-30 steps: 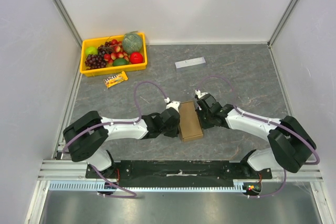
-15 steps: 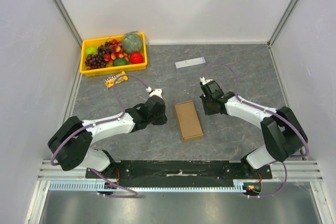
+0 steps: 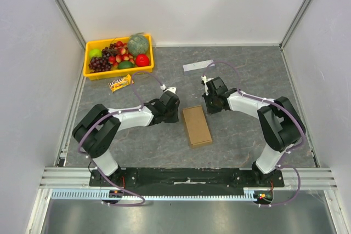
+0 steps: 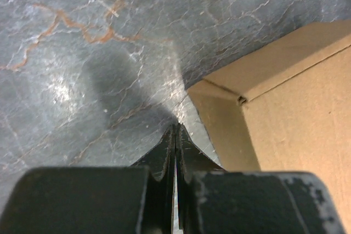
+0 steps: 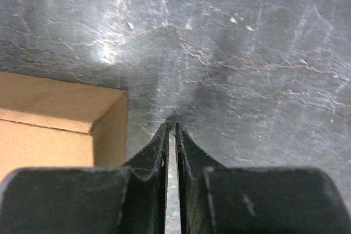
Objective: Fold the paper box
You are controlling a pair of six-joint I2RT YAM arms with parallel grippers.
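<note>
The paper box (image 3: 197, 126) is a small shallow brown cardboard box, closed and lying flat on the grey table between the two arms. My left gripper (image 3: 174, 117) stands just off its far left corner, shut with nothing in it. In the left wrist view the fingertips (image 4: 176, 126) point at the bare table, with the box (image 4: 296, 113) to their right. My right gripper (image 3: 210, 110) stands off the far right corner, its fingers together but for a thin slit, holding nothing. In the right wrist view the box (image 5: 49, 130) lies left of that gripper (image 5: 170, 124).
A yellow tray (image 3: 88, 65) of fruit sits at the back left, with a wrapped candy bar (image 3: 120, 83) just in front of it. A grey-white strip (image 3: 198, 65) lies at the back centre. White walls close in the table on three sides.
One second ago both grippers pressed against the box's long sides. Both have since drawn away and now stand near its far corners. The box has not moved.
</note>
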